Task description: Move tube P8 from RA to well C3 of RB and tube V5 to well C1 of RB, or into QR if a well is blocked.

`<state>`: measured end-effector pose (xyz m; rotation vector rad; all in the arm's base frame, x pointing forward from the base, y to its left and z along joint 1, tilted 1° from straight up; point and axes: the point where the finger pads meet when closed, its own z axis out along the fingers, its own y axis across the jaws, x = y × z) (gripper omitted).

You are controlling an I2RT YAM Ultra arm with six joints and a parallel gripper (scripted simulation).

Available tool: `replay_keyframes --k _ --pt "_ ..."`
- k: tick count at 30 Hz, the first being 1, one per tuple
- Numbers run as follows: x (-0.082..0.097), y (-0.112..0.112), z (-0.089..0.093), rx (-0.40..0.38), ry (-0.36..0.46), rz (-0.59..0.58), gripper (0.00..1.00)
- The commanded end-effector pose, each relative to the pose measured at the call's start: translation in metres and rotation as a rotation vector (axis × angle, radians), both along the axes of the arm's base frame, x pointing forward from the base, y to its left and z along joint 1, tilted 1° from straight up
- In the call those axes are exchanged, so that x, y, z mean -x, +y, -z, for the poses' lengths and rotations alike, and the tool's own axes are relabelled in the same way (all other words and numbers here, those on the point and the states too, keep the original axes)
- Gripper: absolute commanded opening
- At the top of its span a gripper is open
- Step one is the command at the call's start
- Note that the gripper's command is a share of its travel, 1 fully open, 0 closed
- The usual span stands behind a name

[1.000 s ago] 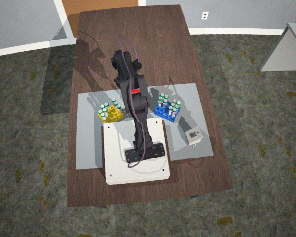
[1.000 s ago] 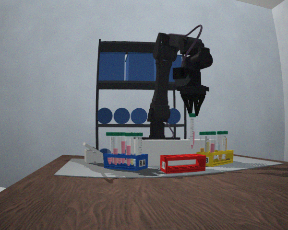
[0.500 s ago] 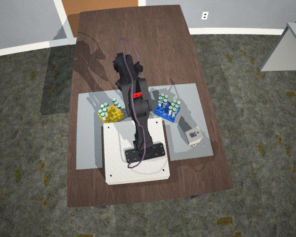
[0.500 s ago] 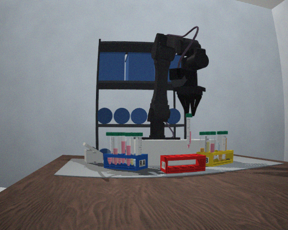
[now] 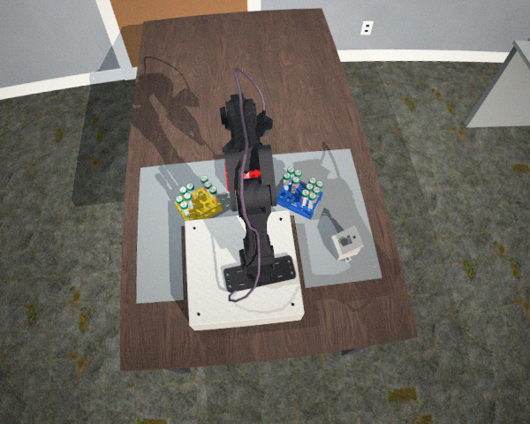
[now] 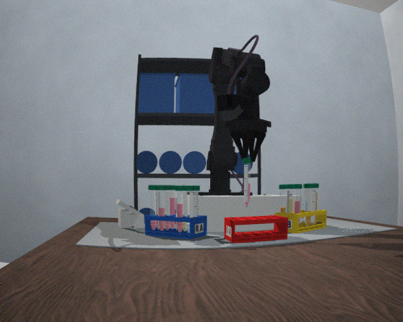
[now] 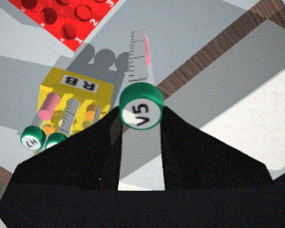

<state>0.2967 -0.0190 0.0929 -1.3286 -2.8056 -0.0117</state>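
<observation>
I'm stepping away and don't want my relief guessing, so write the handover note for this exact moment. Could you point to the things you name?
Tool [image 6: 248, 160] [image 7: 141, 116]: shut on V5 [image 6: 246, 180] [image 7: 142, 106], held in the air, out of any rack.
Racks: RA [image 5: 292, 208] [image 6: 172, 235] and RB [image 5: 210, 212] [image 6: 312, 227] hold tubes; QR [image 6: 255, 219] [image 7: 76, 45] shows none.
Done: V5 is out of RB. P8's place can't be read.
Left: seat V5 in C1, or QR if blocked; confirm P8 in C3; let go, press DONE.
</observation>
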Motion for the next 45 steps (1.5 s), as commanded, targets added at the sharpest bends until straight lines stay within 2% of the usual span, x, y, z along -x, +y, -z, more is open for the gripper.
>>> replay_keyframes --k 1,3,5,11,13,22,24,25,28,31,34,45 --pt "0.006 -0.010 -0.007 0.006 -0.023 -0.016 0.00" --pt "-0.004 -0.011 -0.016 0.011 -0.059 0.066 0.00" --pt "-0.004 -0.005 -0.016 0.010 -0.056 0.113 0.00" --pt "-0.004 -0.006 -0.016 0.011 -0.052 0.317 0.00" --pt "-0.004 -0.006 -0.016 0.011 -0.052 0.317 0.00" --pt "-0.004 -0.006 -0.015 0.012 -0.046 0.610 0.00" --pt "-0.004 -0.006 -0.015 0.012 -0.046 0.609 0.00" --pt "0.007 -0.013 -0.007 0.019 -0.016 0.625 0.00" --pt "0.015 -0.020 -0.007 0.022 -0.009 0.625 0.00" --pt "0.013 -0.023 -0.010 0.020 -0.024 0.611 0.00" --pt "0.024 -0.030 -0.007 0.024 -0.007 0.610 0.00" --pt "0.048 -0.057 -0.006 0.024 -0.010 0.610 0.00"
